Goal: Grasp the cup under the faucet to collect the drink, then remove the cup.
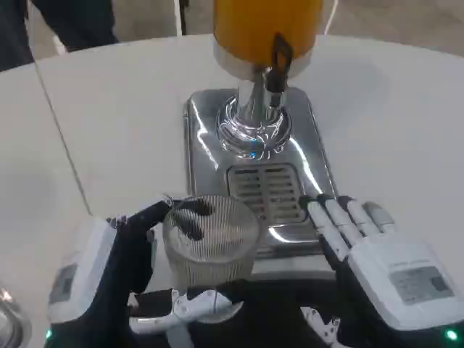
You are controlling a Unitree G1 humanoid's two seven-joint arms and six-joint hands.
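Head view shows the left hand (109,283) wrapped around a clear ribbed cup (210,243). Dark fingers curl behind the cup and a white thumb crosses in front, low down. The cup is held above the table (109,123), right at the near edge of the shiny tray (319,156). It looks empty to me.

The right hand (370,254) holds nothing. Its fingers are fully open and reach out flat to the tray's near right corner. I can't tell if they touch it.

The tap (278,61) hangs under the orange tank (254,22), farther back, over the drain grate (264,190). So the cup is not under the tap yet.

I think the grab is done and the carry comes next. The cup must go forward onto the grate, right below the tap, and stay straight up.

Each hand has a gray label on its back, but the writing is too small and blurry to read. I see no brand on the tank.
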